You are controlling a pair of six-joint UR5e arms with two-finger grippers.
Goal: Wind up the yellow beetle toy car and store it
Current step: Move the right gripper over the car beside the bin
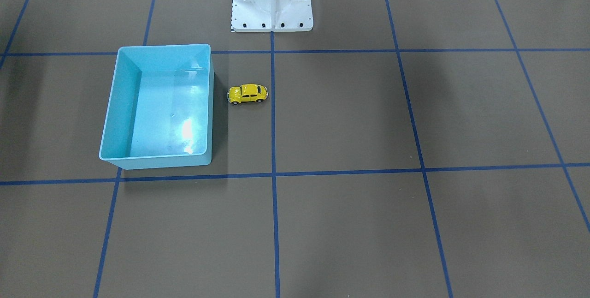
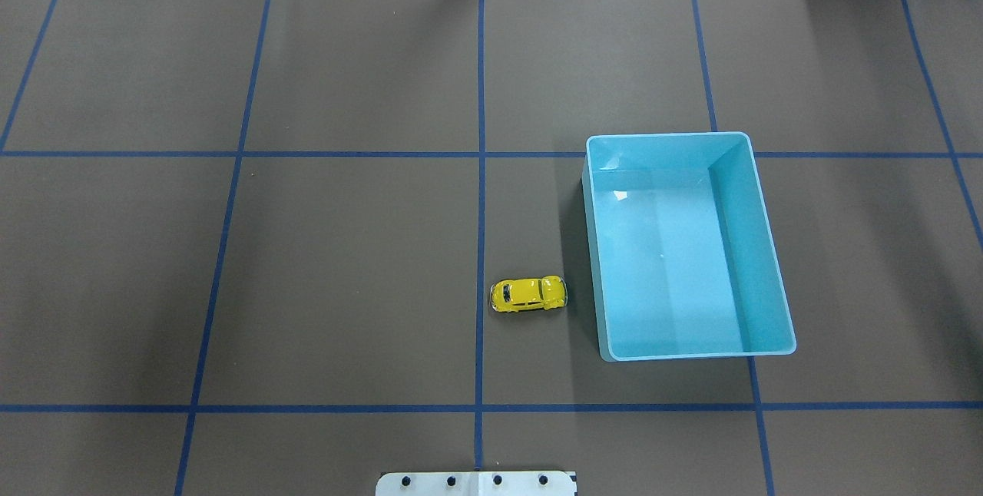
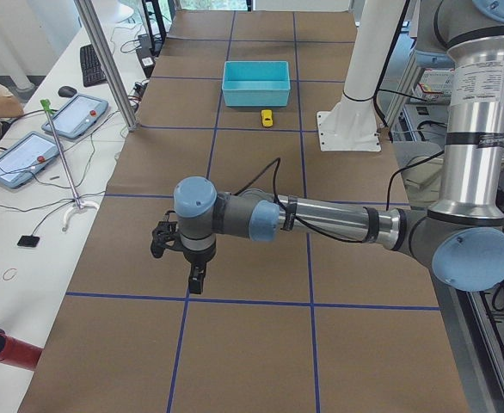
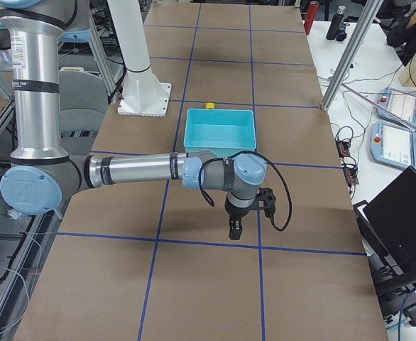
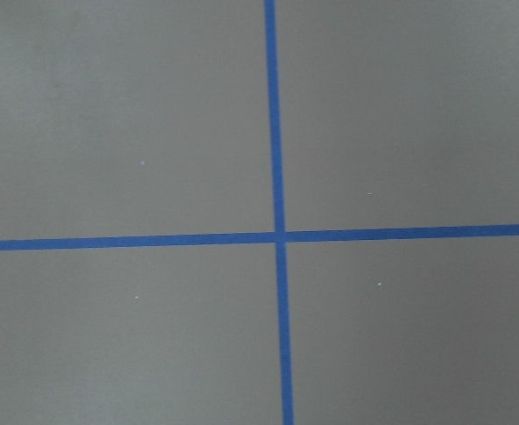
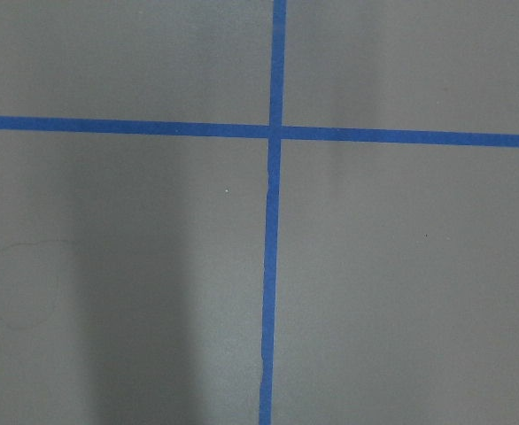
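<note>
The yellow beetle toy car (image 2: pixel 528 295) stands on its wheels on the brown table, just left of the light-blue bin (image 2: pixel 760 250) in the overhead view. It also shows in the front view (image 1: pixel 248 93), beside the bin (image 1: pixel 115 104), and small in both side views (image 3: pixel 267 118) (image 4: pixel 209 106). The bin holds nothing. My left gripper (image 3: pixel 197 280) shows only in the left side view, far from the car. My right gripper (image 4: pixel 235 229) shows in the right side view, past the bin. I cannot tell whether either is open or shut.
The foot of a white post (image 1: pixel 272 0) stands near the car. Blue tape lines (image 2: pixel 481 173) grid the table. Both wrist views show only bare table and tape crossings. Operators' tablets (image 3: pixel 80 114) and cables lie on the side bench.
</note>
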